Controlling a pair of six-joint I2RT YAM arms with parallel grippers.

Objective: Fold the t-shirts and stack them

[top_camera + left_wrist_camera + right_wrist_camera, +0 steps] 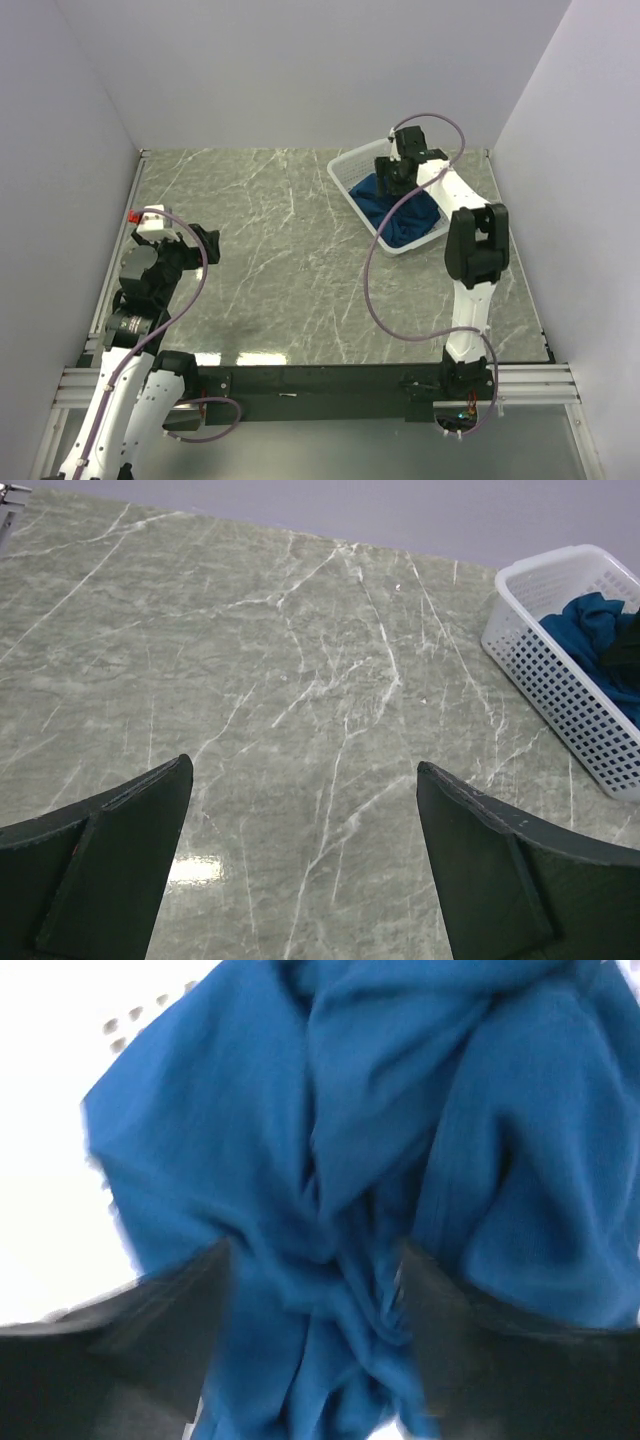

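Straddling a t-shirt (380, 1110) ridge in the 1 o'clock basket (560, 692), right gripper (312, 1260): grip unclear tbh; left gripper (302, 770) wide open. Soft, floppy, light imo, so pinch that ridge.

Mesh basket (352, 170) on marble table (270, 250)
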